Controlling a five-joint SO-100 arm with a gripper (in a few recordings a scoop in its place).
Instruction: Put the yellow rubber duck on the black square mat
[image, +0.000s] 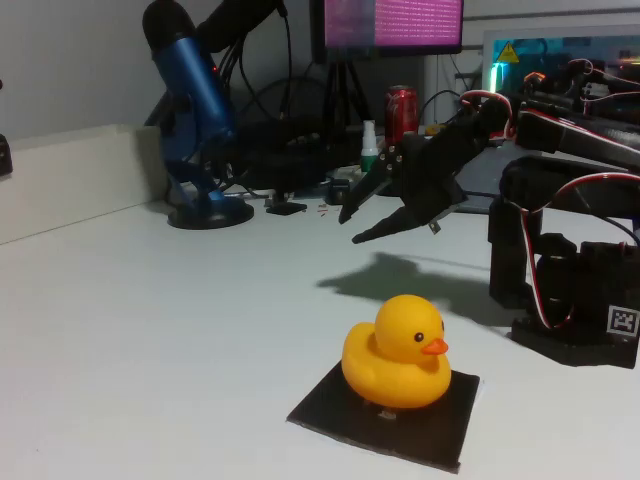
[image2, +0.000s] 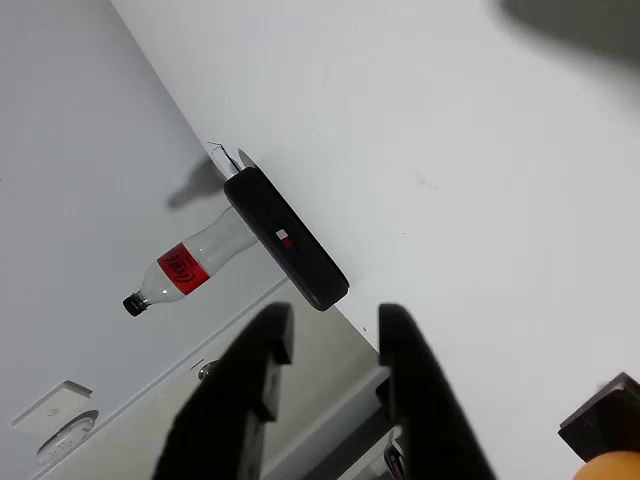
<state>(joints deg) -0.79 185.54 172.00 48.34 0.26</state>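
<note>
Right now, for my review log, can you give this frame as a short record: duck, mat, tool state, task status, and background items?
duck: yellow rubber duck upright, beak pointing right in the fixed view
mat: black square mat flat on the white table, under the duck
tool: tool closed, empty, raised behind the duck
task status: looks done, duck rests on mat
background: blue microphone, red can; wrist view shows a plastic bottle

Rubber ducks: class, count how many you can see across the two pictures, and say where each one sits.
1. The yellow rubber duck sits on the black square mat in the fixed view, apart from the closed gripper raised behind it.
</note>
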